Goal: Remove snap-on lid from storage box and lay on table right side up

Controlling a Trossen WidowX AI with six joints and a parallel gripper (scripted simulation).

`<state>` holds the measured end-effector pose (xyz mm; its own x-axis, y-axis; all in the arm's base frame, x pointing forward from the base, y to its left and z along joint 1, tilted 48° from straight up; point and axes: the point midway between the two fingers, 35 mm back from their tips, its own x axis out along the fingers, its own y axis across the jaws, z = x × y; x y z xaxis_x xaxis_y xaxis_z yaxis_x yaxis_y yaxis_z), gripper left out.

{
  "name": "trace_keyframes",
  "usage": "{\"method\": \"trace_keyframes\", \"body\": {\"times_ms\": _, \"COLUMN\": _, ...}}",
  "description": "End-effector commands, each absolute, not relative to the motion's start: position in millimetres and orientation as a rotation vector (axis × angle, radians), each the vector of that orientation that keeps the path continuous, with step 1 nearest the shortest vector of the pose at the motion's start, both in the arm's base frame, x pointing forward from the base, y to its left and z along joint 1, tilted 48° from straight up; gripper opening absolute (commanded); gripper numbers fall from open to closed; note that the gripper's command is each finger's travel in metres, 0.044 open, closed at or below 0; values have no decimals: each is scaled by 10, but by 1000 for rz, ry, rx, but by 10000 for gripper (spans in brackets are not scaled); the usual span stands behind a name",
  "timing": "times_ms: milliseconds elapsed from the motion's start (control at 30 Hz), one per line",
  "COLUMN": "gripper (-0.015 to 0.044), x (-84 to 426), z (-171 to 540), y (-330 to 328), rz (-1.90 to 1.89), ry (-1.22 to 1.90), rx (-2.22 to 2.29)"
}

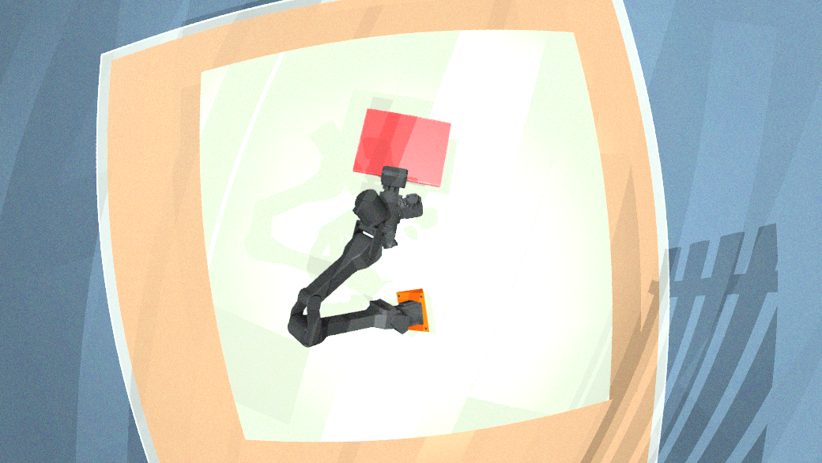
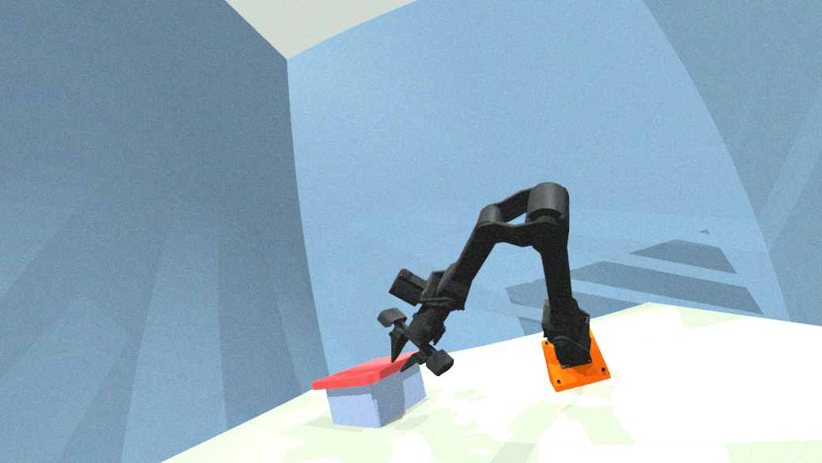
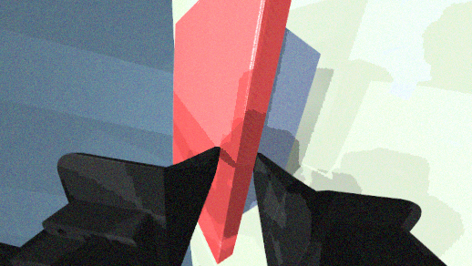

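The red lid [image 1: 425, 149] [image 2: 348, 377] [image 3: 214, 68] lies over the top of the pale blue storage box [image 2: 353, 408] [image 3: 296, 77]. Whether its gripped side stands slightly raised is too small to tell. The box stands on the table and is hidden under the lid in the top view. My black gripper [image 2: 397, 365] [image 3: 238, 153] is shut on the lid's rim on the side nearest the arm's base. One finger is on the lid's top face, the other under its rim. The fingertips are hidden from above in the top view.
The arm's orange base plate [image 1: 426, 321] [image 2: 581, 376] is fixed on the pale table [image 1: 518, 230] [image 2: 690, 402], on the gripper's side of the box. The arm bends out to the left in the top view. A tan border [image 1: 149, 230] surrounds the pale surface. Shadows streak the scene.
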<state>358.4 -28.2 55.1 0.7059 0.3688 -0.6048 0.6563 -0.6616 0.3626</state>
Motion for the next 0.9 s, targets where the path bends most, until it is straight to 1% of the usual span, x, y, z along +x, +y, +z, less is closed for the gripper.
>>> {"method": "trace_keyframes", "body": {"times_ms": 0, "gripper": 0, "x": 3584, "z": 581, "y": -317, "rz": -657, "ry": 767, "rx": 2338}}
{"method": "trace_keyframes", "body": {"times_ms": 867, "gripper": 0, "x": 3600, "z": 575, "y": -323, "rz": -662, "ry": 769, "rx": 2341}}
